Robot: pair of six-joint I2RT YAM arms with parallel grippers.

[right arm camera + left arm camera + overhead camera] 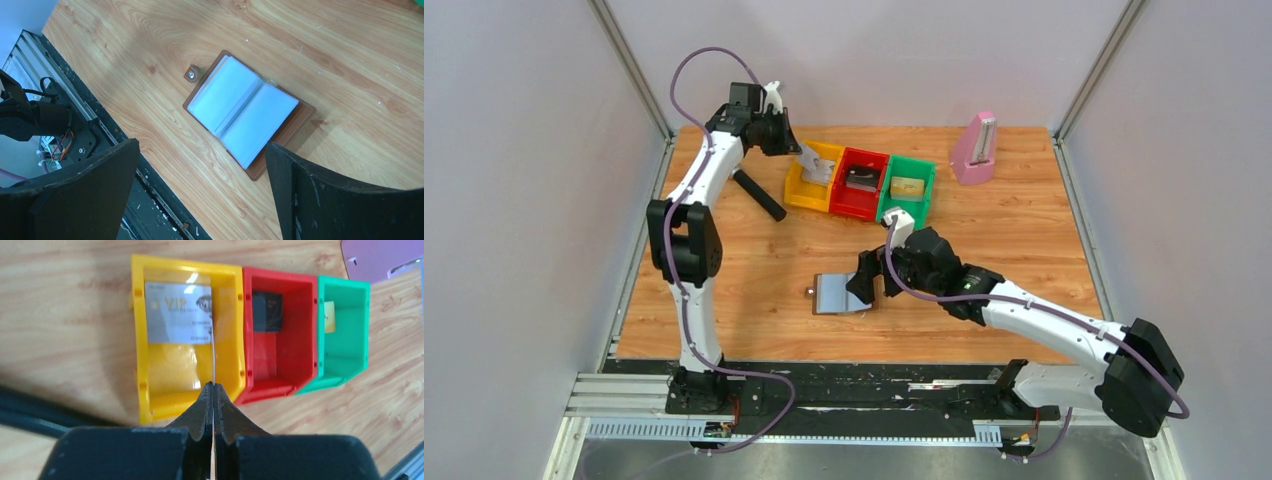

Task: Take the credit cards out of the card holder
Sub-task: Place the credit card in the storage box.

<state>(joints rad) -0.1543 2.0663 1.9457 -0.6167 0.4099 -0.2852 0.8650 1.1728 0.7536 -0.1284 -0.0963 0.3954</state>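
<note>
1. Though spread open and flat on the wood-grain table [125,60], sits askew at the centre of the right wrist view: card holder [250,115], stitched brown leather-like rim, two smooth pale-blue panels.
2. Long axis from upper left to lower right; snap tab [192,74] pointing upper left.
3. Right gripper [872,280] spread wide above it, clamping nothing.
4. Left gripper [213,387] pinched on a thin card [213,355], seen edge-on over the glossy yellow bin [141,380].

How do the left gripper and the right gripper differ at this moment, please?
The left gripper is shut, pinching a thin card seen edge-on, while the right gripper has its jaws wide apart and holds nothing. The left gripper hangs over the yellow bin, whereas the right gripper hovers above the open card holder. Both have black fingers and point down at the things below them.
</note>
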